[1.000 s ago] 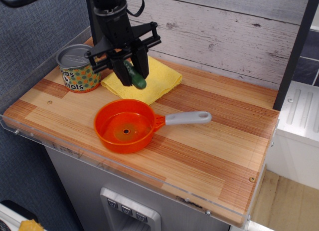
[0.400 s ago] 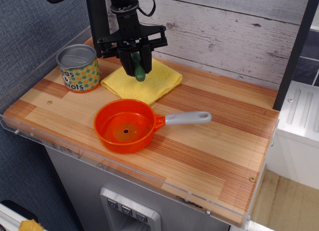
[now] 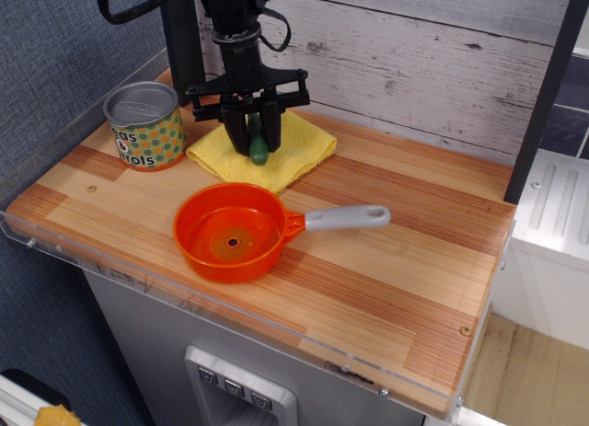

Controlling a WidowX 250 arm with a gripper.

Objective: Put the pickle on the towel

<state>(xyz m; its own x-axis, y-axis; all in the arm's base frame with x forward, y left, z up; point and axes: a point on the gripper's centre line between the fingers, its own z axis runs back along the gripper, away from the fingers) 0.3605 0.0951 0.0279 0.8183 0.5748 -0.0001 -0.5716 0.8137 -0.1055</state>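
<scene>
The yellow towel (image 3: pixel 294 146) lies folded at the back of the wooden table, to the right of the can. My gripper (image 3: pixel 255 143) hangs straight down over the towel's middle, its black fingers (image 3: pixel 238 133) shut on the dark green pickle (image 3: pixel 259 148). The pickle points to the front between the fingers, with its near end at or just above the cloth; I cannot tell whether it touches.
An orange pan (image 3: pixel 230 233) with a grey handle (image 3: pixel 348 217) sits in front of the towel. A tin can (image 3: pixel 144 125) with a dotted label stands to the towel's left. The wooden table (image 3: pixel 396 270) stretches to the right; a plank wall is behind.
The gripper has moved down and slightly right over the towel with the pickle in it, and the pickle has turned to point straighter to the front.
</scene>
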